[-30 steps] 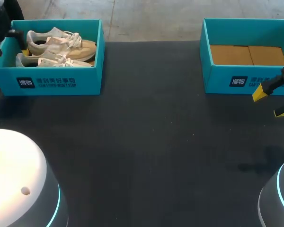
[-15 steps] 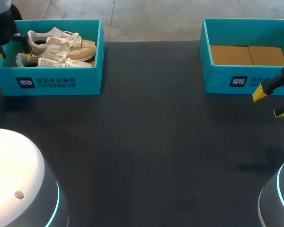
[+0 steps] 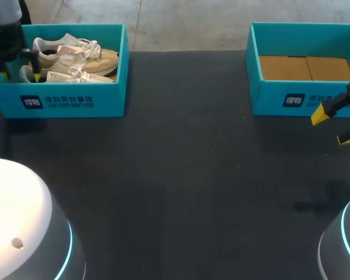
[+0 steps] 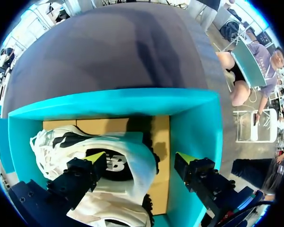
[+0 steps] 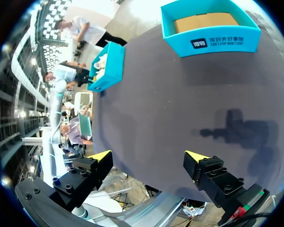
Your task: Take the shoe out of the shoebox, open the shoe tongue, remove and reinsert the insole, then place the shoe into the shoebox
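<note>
Our left gripper (image 4: 141,158), fingers spread and seemingly straddling the heel of the white-and-tan sneaker (image 4: 128,144) lying in the teal cardboard shoebox (image 4: 194,118); our right gripper (image 5: 149,156), likewise agape, above the dark table (image 5: 180,94); no task step yet completed.

We see dark print on the front wall of the left shoebox (image 3: 58,102): a small square emblem, then a row of characters with a finer line of capitals beneath. The right shoebox (image 3: 294,100) shows the same emblem on its front wall in the head view, and the right wrist view shows both lines beside it. A white letter mark sits on a dark patch on the side of the shoe (image 4: 114,163).
</note>
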Controlling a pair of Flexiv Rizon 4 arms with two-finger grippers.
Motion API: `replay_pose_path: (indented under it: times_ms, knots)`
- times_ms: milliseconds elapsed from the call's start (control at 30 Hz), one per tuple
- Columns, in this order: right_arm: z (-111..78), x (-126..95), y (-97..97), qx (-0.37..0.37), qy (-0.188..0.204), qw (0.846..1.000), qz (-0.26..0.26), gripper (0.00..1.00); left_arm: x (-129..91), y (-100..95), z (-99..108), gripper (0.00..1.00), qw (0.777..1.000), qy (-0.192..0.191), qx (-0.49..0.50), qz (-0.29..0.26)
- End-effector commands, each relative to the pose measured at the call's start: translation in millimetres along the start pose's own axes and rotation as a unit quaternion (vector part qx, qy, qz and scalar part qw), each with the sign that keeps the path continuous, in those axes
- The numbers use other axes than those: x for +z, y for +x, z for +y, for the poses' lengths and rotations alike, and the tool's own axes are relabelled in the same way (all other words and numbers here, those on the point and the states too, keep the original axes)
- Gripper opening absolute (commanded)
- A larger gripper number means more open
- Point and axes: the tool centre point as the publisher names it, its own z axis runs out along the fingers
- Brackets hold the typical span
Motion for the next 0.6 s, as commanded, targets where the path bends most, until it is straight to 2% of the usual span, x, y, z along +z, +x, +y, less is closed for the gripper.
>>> replay_pose_path:
  times_ms: [33, 200, 600]
  knots:
    - [-0.1, 1, 0.0, 0.001, 0.000, 1.000, -0.001, 1.00, 5, -0.6, 5, 0.89, 1.000, 0.004, 0.000, 0.003]
    - [-0.1, 1, 0.0, 0.001, 0.000, 1.000, -0.001, 1.00, 12, 0.2, 7, 0.77, 1.000, 0.004, -0.004, 0.008]
    - [-0.1, 1, 0.0, 0.001, 0.000, 1.000, -0.001, 1.00, 28, -1.6, 9, 0.67, 1.000, 0.005, -0.003, 0.031]
